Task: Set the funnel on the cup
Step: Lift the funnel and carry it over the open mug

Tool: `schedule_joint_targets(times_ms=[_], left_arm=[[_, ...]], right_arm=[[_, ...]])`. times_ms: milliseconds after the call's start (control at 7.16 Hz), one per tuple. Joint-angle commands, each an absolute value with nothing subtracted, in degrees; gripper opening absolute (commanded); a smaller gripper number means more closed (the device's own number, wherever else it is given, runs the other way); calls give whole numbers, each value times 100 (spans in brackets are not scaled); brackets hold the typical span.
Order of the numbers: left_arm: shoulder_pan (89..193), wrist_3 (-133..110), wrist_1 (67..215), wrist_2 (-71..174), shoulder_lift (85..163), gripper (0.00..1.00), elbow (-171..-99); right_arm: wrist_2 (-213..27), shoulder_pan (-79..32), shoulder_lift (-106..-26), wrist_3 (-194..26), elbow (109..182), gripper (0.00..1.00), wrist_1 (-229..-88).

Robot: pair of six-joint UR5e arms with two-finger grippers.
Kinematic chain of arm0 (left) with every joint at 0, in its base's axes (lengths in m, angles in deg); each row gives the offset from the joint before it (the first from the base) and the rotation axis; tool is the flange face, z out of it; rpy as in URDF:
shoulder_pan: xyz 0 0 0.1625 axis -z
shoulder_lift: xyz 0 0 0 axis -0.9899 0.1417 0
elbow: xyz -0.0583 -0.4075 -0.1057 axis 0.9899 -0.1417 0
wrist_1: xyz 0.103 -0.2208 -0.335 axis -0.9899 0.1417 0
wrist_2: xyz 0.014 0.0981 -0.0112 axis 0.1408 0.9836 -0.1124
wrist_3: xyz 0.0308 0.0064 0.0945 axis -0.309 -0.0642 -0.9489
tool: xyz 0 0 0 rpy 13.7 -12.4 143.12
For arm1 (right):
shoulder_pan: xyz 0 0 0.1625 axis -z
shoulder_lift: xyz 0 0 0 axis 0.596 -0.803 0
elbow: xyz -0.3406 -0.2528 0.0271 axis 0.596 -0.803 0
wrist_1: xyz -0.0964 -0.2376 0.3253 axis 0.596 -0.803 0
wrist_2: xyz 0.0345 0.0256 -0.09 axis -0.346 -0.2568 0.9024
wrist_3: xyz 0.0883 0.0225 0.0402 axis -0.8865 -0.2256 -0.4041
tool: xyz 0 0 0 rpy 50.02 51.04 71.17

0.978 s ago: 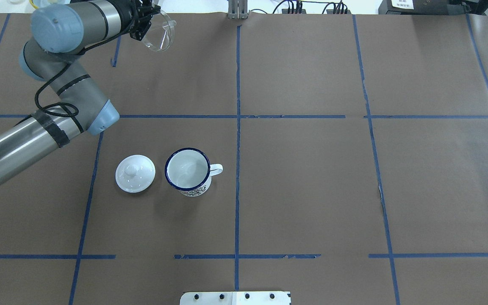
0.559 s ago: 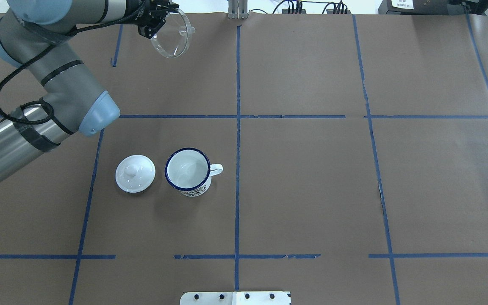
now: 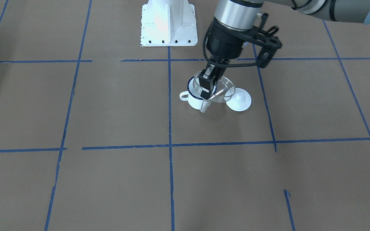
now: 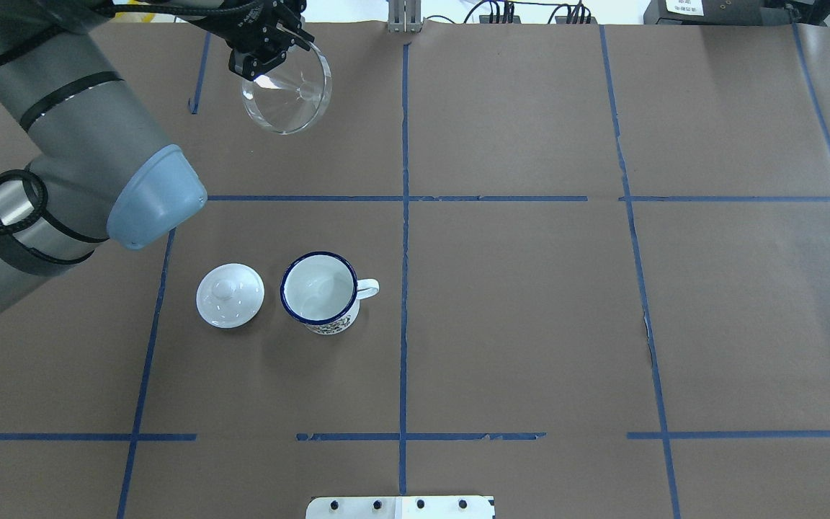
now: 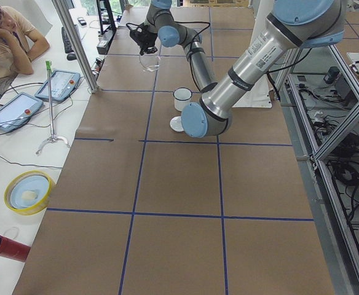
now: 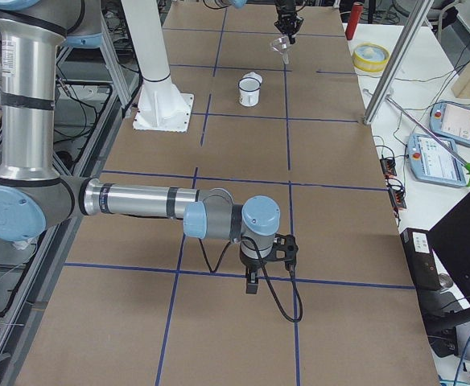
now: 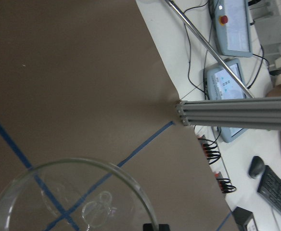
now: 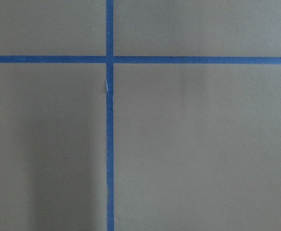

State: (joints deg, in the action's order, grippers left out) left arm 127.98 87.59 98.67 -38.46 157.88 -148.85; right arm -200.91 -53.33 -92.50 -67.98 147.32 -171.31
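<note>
While the left tool [image 4: 260, 61] was clamped on the rim of the clear funnel [image 4: 292, 94], I saw it held in the air, stem down, near the worktop's [image 4: 530, 324] far edge, left of the middle. The cup [image 4: 319, 290] stood upright well apart from it, nearer the robot's edge, a white lid [image 4: 230, 295] just beside it. Whether the right tool [image 6: 251, 283] was open, I couldn't tell.

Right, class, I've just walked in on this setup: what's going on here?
The left gripper holds the clear funnel by its rim, up in the air, stem pointing roughly down. The cup stands upright and empty on the table, with a white lid beside it, not touching. The funnel is not yet on the cup. The right gripper hangs over the table well away from them; whether it is open cannot be told.
</note>
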Motion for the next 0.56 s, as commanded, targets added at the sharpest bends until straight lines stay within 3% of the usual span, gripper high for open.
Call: schedule_joint_targets(times_ms=[0,140,419], left_arm=[[12265,7366,7697,-4046,16573,0,-14633],[12081,6985,7665,-4186,16541,0,-14239],[11886,6955,8328,-4179,16183,0,-14182]], right_arm=[[-20091,-5333,-9250,-6798,14732,100,-17131],[-20091,-5333,-9250,-6798,14732,100,-17131],[-20091,-5333,-9250,-6798,14732,100,-17131]])
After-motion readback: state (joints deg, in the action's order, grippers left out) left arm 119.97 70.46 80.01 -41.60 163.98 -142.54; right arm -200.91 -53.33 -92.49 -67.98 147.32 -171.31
